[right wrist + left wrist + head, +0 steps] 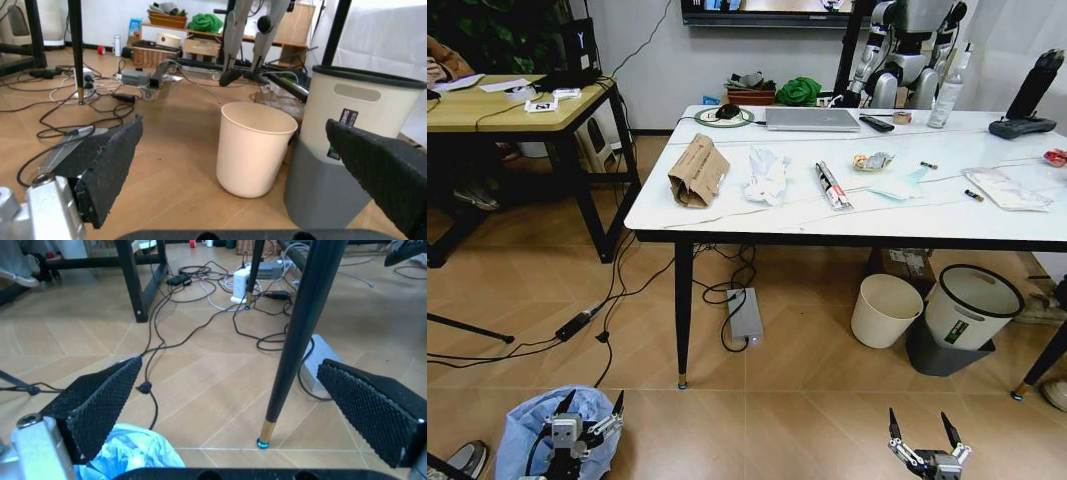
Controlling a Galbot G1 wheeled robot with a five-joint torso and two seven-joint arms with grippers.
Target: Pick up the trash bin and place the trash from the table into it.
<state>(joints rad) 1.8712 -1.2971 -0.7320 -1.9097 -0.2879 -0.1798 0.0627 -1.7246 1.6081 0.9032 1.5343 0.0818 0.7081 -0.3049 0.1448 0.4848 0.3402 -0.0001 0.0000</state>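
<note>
The trash bin, lined with a crinkled light-blue bag, stands on the floor at the near left. My left gripper hangs open just above its rim, and the bag's edge shows below the open left gripper. On the marble table lies the trash: a brown paper bag, white tissues, a snack wrapper, a face mask and a clear plastic bag. My right gripper is open and empty, low over the floor at the near right.
Under the table stand a cream bin and a white bin with black rim. Cables and a power strip lie by the black table leg. A laptop and bottle sit at the table's back. A wooden desk stands left.
</note>
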